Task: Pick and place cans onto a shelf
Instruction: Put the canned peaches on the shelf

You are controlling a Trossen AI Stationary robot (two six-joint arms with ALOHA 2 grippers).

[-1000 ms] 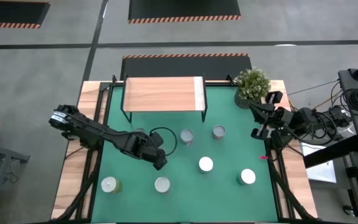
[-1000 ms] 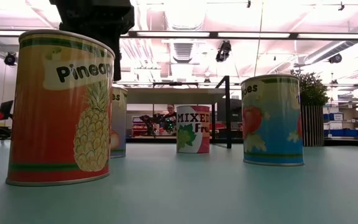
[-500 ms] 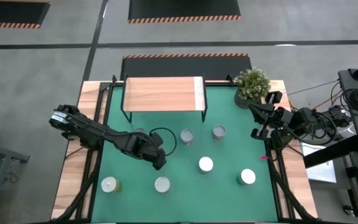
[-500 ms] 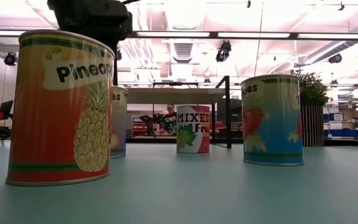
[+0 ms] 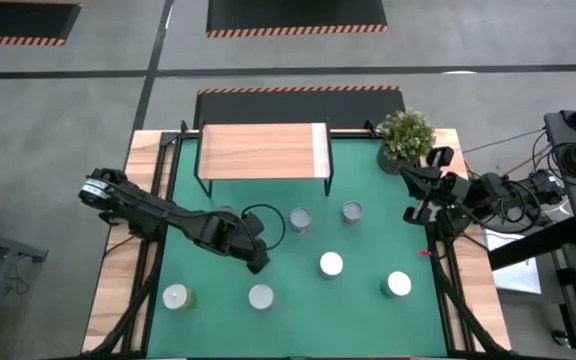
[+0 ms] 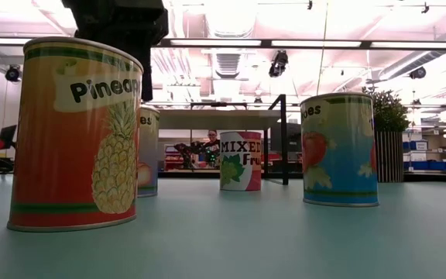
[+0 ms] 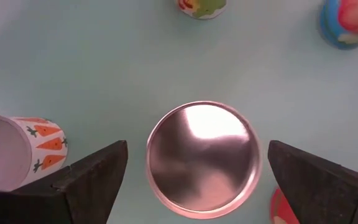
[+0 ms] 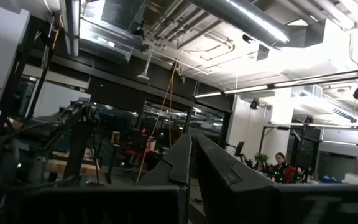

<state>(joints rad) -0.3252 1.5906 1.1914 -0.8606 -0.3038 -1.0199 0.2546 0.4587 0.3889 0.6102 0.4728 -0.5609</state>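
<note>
Big stuff first: the bench (image 5: 368, 200) carries the shelf (image 5: 263, 152) up at 12 o'clock, nothing on it yet, and the cans are all down on the green mat. The left gripper (image 7: 194, 171) hangs spread wide, holding nothing, right over the silver-topped can (image 7: 202, 163), one finger on each side (nicely centred as far as I can tell). That can sits around 6 o'clock from the shelf. The right gripper (image 8: 192, 163) is parked at 3 o'clock, clenched on nothing.

What I'd worry about: the carrot can (image 7: 18, 151) sits just beside the target. If the drop drifts, a finger could clip it or tip the target before it closes.
</note>
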